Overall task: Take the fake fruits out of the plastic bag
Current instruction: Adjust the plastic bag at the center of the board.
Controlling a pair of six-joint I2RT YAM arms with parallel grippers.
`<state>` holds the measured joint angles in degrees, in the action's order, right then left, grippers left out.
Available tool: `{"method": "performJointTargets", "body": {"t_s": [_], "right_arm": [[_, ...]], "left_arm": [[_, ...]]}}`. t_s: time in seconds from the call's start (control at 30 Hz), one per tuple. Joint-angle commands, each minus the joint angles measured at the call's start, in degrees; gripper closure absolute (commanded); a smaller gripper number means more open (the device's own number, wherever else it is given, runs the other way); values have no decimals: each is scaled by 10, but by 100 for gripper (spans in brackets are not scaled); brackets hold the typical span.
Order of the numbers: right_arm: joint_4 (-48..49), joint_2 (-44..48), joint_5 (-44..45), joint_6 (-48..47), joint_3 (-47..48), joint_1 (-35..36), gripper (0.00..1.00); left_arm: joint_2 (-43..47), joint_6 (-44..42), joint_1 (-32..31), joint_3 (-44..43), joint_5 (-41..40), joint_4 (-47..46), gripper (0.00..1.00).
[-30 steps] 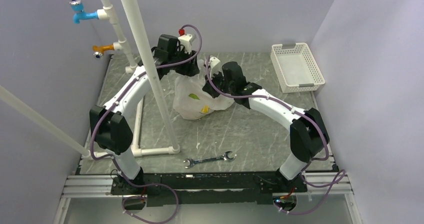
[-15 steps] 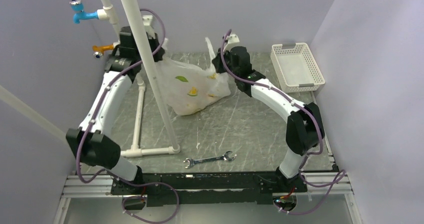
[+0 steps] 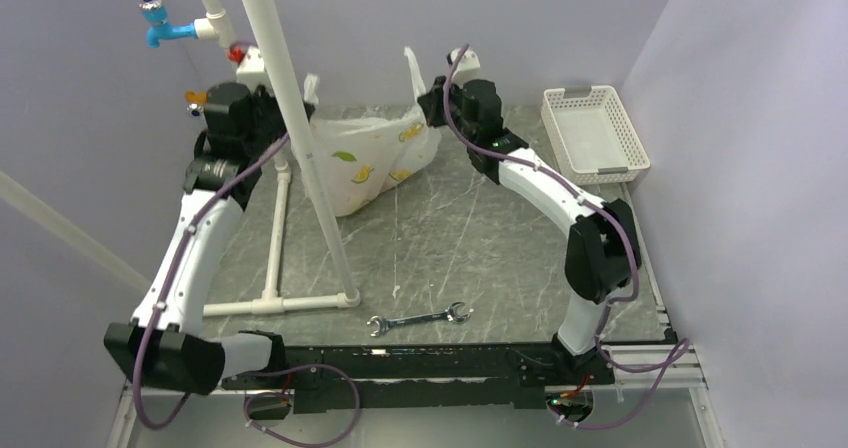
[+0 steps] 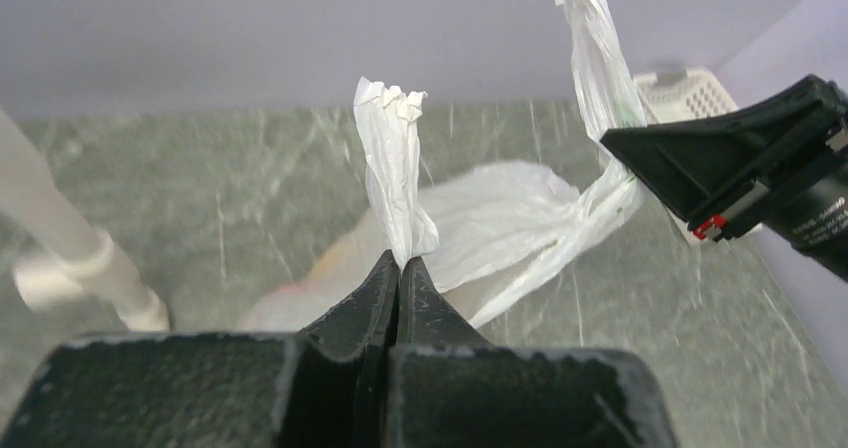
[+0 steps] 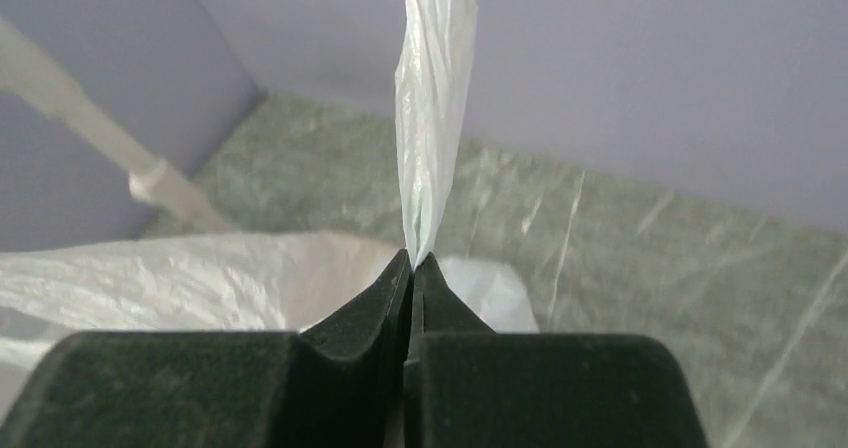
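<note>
the thin translucent white plastic bag with citrus prints [image 3: 365,163] hung stretched between the arms over the grey marbled tabletop [image 3: 480,248]. the left gripper [image 4: 398,265] had its jaws pinched on one loop handle, and the right gripper [image 5: 412,263] on the other.

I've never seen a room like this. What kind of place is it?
Probably a robot test booth: plain lilac walls around a grey marbled table, two white robot arms bolted at its near edge, and a white plastic pipe frame with a bright blue tap.
</note>
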<state>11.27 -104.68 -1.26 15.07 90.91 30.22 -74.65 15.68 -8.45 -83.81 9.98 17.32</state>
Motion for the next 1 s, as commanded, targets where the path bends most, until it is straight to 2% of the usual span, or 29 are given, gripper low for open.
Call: {"method": "performJointTargets", "body": {"t_s": [0.0, 0.1, 0.2, 0.3, 0.37, 0.5, 0.6, 0.7, 0.97], "right_arm": [[41, 85, -47, 1, -134, -1, 95], [61, 152, -35, 14, -249, -1, 92], [31, 209, -36, 5, -312, 0, 75], [-19, 252, -46, -5, -338, 6, 55], [-53, 269, -42, -7, -349, 9, 46], [-93, 304, 40, -41, -364, 13, 28], [-184, 304, 45, -52, -299, 13, 26], [-241, 298, 4, -10, -226, 21, 25], [-209, 324, 31, 18, -170, 154, 26]], "left_arm": [[77, 67, 1, 133, 66, -67, 100], [96, 97, 1, 201, 151, -82, 100], [114, 121, -2, 257, 223, -90, 100], [156, 133, -6, 311, 229, -110, 100], [179, 132, -10, 336, 229, -119, 100], [189, 117, -11, 344, 223, -90, 97], [200, 122, -11, 356, 225, -87, 94], [214, 126, -11, 371, 226, -95, 92], [214, 120, -11, 367, 222, -78, 91]]}}
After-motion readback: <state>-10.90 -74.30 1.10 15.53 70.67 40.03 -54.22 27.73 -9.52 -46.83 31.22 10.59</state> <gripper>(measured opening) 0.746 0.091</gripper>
